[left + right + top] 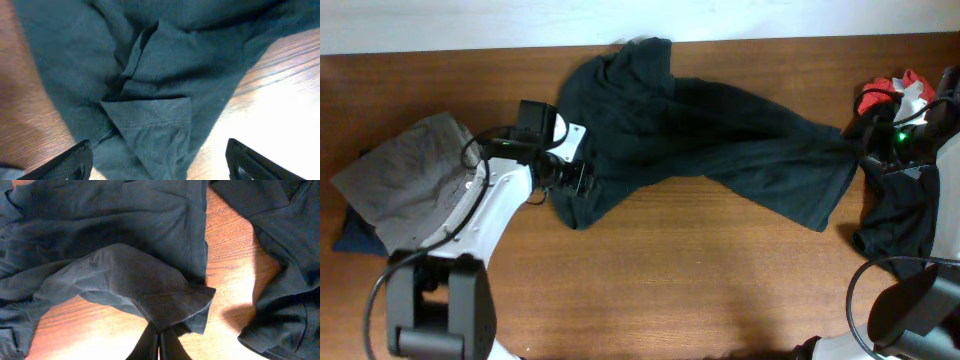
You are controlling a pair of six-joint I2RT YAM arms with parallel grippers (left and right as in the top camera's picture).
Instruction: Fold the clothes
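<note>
Dark shirt (700, 130) lies crumpled on the tabletop (670, 290), 11 to 3 o'clock. Right pincer (159, 342) clamps its 3 o'clock hem. The left pincer (159, 162), wide open and empty, hangs over the 8 o'clock corner. Seize that corner deeply, then tension evenly.

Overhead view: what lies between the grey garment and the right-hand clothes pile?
The crumpled dark shirt, with the left gripper at its left edge, seen overhead.

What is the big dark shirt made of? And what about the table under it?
The dark shirt looks like soft knit cloth, probably cotton jersey. It is matte, it wrinkles and drapes, and a stitched hem shows in the left wrist view. The table looks like wood or a wood-look top, with brown grain lines and a smooth, slightly shiny finish.
</note>
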